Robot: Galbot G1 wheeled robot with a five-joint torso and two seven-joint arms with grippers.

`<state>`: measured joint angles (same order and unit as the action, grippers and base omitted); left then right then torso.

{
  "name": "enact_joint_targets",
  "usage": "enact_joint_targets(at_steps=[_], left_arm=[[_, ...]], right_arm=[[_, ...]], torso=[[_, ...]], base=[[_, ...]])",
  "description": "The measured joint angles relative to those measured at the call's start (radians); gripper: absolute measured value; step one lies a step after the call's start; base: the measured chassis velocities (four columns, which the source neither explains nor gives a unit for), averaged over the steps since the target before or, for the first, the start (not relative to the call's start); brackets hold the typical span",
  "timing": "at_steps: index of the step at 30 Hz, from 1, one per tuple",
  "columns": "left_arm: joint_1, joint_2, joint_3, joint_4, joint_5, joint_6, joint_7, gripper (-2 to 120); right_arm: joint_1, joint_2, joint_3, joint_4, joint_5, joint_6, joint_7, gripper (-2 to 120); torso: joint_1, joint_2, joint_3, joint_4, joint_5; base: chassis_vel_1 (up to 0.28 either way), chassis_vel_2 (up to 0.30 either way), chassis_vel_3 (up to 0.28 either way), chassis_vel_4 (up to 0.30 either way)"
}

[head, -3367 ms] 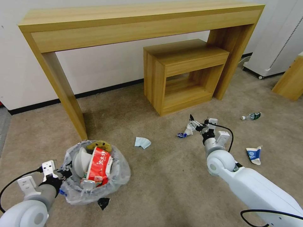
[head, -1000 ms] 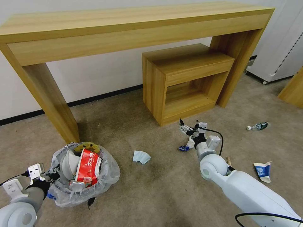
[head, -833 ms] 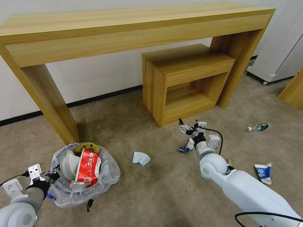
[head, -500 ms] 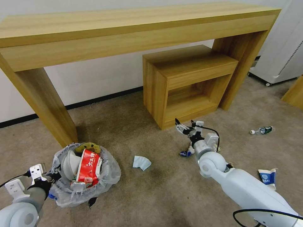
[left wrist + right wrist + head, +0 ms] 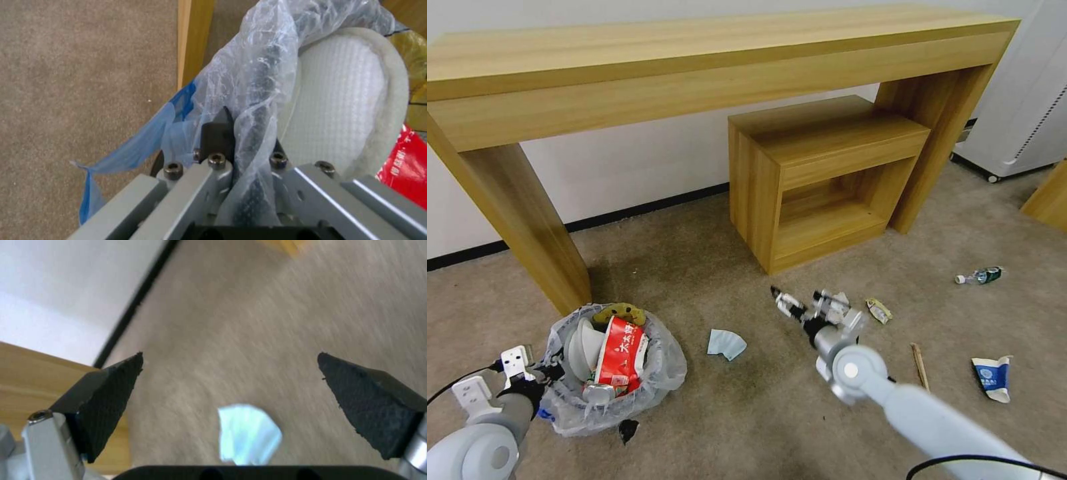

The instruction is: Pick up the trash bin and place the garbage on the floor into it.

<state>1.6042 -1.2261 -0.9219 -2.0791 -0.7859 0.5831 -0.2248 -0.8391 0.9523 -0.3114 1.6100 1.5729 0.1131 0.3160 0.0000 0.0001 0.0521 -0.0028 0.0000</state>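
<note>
The trash bin (image 5: 620, 393), lined with a clear bag, holds a white slipper (image 5: 584, 347) and a red wrapper (image 5: 620, 353). My left gripper (image 5: 550, 371) is shut on its left rim; the left wrist view shows the fingers (image 5: 213, 133) pinching the trash bin's bag (image 5: 262, 76) beside the slipper (image 5: 342, 110). My right gripper (image 5: 790, 304) hangs open and empty over the floor (image 5: 747, 413), pointing at a pale blue paper (image 5: 726, 344). That paper (image 5: 249, 435) lies between the open fingers (image 5: 111, 393) in the right wrist view. More garbage lies right: a wrapper (image 5: 879, 311), a stick (image 5: 919, 365), a carton (image 5: 991, 377), a bottle (image 5: 979, 275).
A long wooden console table (image 5: 707, 60) stands against the wall, one leg (image 5: 520, 227) just behind the bin. A smaller wooden table (image 5: 820, 173) sits under it, behind my right gripper. A dark scrap (image 5: 626, 431) lies by the bin's base. A white cabinet (image 5: 1027, 100) stands far right.
My right arm has swung left and toward me, away from the litter by the small table, and now points at the pale blue paper. The left gripper still holds the bin.
</note>
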Motion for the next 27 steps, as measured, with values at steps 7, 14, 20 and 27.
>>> enact_joint_targets(at_steps=[7,14,20,27], left_arm=[[0.001,-0.004,0.000,0.001,0.003,0.000,0.000,1],[0.002,-0.002,0.002,-0.011,0.000,0.000,0.000,1],[0.005,0.001,0.002,-0.020,-0.004,-0.002,0.002,1],[0.012,0.001,0.003,-0.043,-0.008,-0.003,0.002,1]], right_arm=[[-0.039,0.066,0.004,-0.092,-0.001,-0.017,-0.031,100],[-0.027,0.206,-0.025,-0.208,-0.031,-0.044,-0.042,100],[-0.002,0.284,-0.032,-0.278,-0.045,-0.057,-0.055,100],[0.003,0.354,-0.021,-0.394,-0.082,-0.055,-0.084,100]], torso=[[0.000,0.000,0.000,0.0000,-0.0001],[0.000,0.000,0.000,0.0002,0.0000],[0.000,0.000,0.000,0.0002,-0.0002],[0.000,0.000,0.000,0.0001,-0.0001]], base=[[0.000,0.000,0.000,0.000],[0.000,0.000,0.000,0.000],[0.000,0.000,0.000,0.000],[0.000,0.000,0.000,0.000]])
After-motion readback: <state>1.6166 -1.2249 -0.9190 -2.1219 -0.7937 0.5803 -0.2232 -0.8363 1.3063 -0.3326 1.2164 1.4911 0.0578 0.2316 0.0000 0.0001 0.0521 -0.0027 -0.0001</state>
